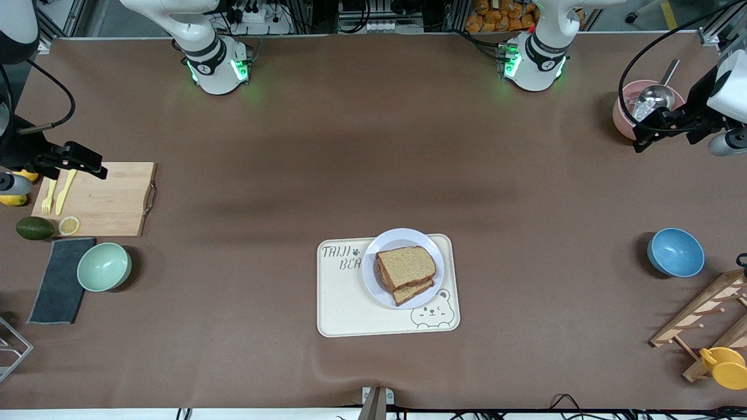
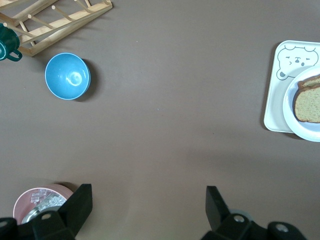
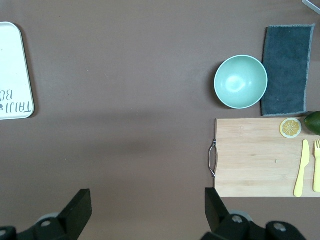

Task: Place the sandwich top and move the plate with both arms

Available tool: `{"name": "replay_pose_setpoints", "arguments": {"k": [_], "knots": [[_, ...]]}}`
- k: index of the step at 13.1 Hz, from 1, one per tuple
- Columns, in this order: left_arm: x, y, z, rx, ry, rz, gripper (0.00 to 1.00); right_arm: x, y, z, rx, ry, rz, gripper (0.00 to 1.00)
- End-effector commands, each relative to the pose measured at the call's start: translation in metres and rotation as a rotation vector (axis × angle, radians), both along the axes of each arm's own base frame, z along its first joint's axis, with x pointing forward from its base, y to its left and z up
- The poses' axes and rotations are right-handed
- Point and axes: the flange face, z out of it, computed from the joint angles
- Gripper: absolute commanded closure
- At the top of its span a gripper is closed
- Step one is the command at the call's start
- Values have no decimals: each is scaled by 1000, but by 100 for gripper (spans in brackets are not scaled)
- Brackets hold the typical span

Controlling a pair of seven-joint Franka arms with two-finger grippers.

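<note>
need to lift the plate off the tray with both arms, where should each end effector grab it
Judging from its pose, grip the plate by its raised rim, the only bare part, since the sandwich covers the middle. Each end effector could come from its own arm's end of the table, onto rim edges facing away from each other. Both are open now.

The top bread [image 1: 407, 263] hid what was inside the sandwich. The yellow cup [image 1: 725, 367] was cut off at the edge.
</note>
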Motion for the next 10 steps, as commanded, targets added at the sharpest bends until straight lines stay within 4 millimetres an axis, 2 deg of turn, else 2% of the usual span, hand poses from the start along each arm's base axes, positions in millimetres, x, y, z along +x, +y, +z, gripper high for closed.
{"name": "replay_pose_setpoints", "arguments": {"k": [1, 7, 10], "knots": [[-7, 3, 6, 2, 0, -8, 0, 1, -4, 6, -14, -6, -4, 0], [-7, 2, 5, -3, 2, -10, 0, 1, -2, 4, -14, -1, -1, 0], [-2, 1, -2, -15, 12, -11, 0, 0, -2, 2, -13, 5, -1, 0]]}}
